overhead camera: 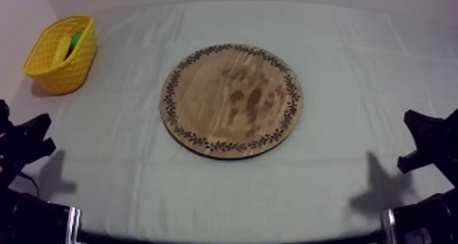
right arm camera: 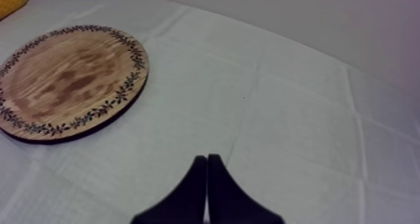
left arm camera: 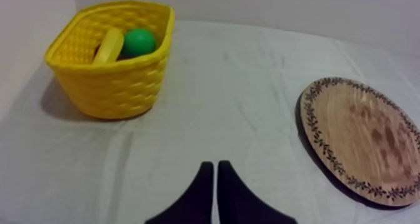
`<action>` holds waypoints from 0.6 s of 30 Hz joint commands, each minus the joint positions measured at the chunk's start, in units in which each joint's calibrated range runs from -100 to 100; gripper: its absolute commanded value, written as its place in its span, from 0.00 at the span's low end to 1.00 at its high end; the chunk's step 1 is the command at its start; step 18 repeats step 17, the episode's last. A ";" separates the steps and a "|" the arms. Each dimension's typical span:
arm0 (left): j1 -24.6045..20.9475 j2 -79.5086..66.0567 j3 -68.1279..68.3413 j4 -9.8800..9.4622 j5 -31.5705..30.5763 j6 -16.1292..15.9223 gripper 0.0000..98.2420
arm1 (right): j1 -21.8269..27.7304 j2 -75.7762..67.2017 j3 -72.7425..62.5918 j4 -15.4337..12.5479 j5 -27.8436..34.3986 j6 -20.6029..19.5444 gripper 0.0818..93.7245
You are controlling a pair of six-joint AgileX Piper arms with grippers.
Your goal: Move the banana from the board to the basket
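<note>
Banana (left arm camera: 109,46): in yellow basket (left arm camera: 112,89); wooden board (overhead camera: 232,100) bare. Left gripper (left arm camera: 215,165), right gripper (right arm camera: 207,157): fingers together (empty). Task seemingly complete; nothing pending.

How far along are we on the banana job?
It looks done: the banana lies in the yellow basket beside a green fruit, and the wooden board is bare. Nothing is in hand: left jaws and right jaws are shut on nothing. Nothing looks left.
</note>
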 commanded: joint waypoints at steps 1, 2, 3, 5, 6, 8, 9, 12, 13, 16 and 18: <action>0.12 -1.11 0.63 0.05 -1.26 0.63 0.00 | 0.00 0.00 -0.03 0.01 0.02 0.04 0.00; 0.16 -1.53 1.30 0.07 -3.34 1.33 0.00 | 0.00 0.00 -0.03 0.01 0.02 0.04 0.00; 0.19 -1.82 1.80 0.07 -5.70 2.21 0.00 | 0.00 0.00 -0.03 0.01 0.02 0.03 0.00; 0.22 -2.16 2.40 0.07 -8.46 4.17 0.00 | 0.00 0.00 -0.03 0.01 0.02 0.03 0.00; 0.23 -2.26 2.57 0.07 -9.25 5.07 0.00 | 0.00 0.00 -0.03 0.01 0.02 0.03 0.00; 0.24 -2.38 2.78 0.07 -10.20 6.45 0.00 | 0.00 0.00 -0.03 0.01 0.02 0.04 0.00; 0.25 -2.41 2.84 0.07 -10.48 6.90 0.00 | 0.00 0.00 -0.03 0.01 0.02 0.04 0.00; 0.25 -2.46 2.93 0.07 -10.89 7.55 0.00 | 0.00 0.00 -0.03 0.01 0.02 0.05 0.00; 0.25 -2.47 2.94 0.07 -10.96 7.61 0.00 | 0.00 0.00 -0.03 0.01 0.02 0.03 0.00; 0.25 -2.49 2.96 0.07 -11.06 7.74 0.00 | 0.00 0.00 -0.03 0.01 0.02 0.03 0.00; 0.26 -2.49 2.97 0.07 -11.08 7.77 0.00 | 0.00 0.00 -0.03 0.01 0.02 0.02 0.00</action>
